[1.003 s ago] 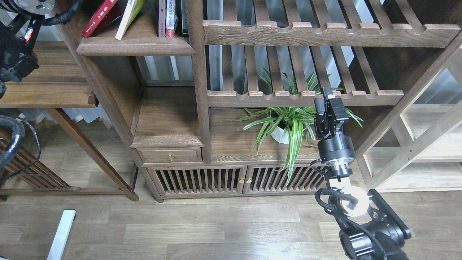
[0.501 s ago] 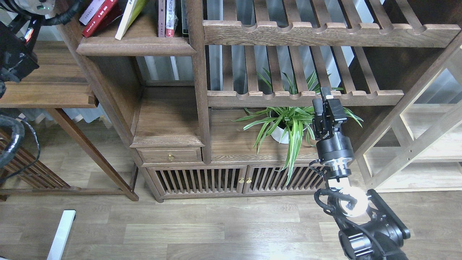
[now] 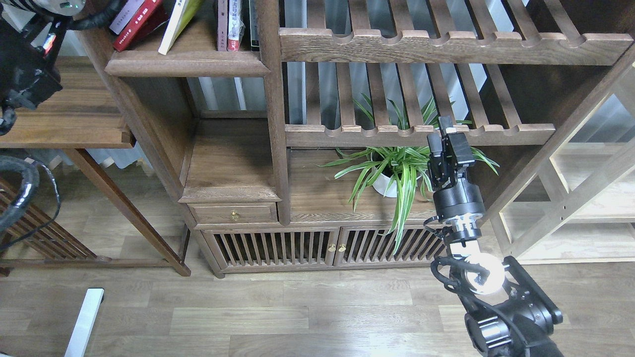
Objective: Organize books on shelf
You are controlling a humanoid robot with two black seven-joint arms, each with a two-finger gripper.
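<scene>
Right gripper (image 3: 445,130): raised upright in front of the lower slatted rack (image 3: 419,134), above the potted plant (image 3: 397,171). Its 2 fingers stand close together with only a narrow gap visible between them; nothing is held, and no contact with the rack rail can be confirmed.

Left gripper: not identifiable. Only the bulky black body of the left arm (image 3: 25,74) shows at the top-left corner, with cabling running toward the shelf; its far end lies at or beyond the frame edge, so its opening cannot be told.

Shelf (image 3: 186,62): dark-brown board with rounded front edge, top left of the bookcase. On it, the red book (image 3: 139,22) leans steeply to the right, with the white book (image 3: 124,9) lying against its upper-left side. The yellow-green book (image 3: 177,22) leans rightward just beside them, apart from the red one at the base. 3 further upright volumes (image 3: 228,25) stand by the vertical post (image 3: 270,99).
</scene>
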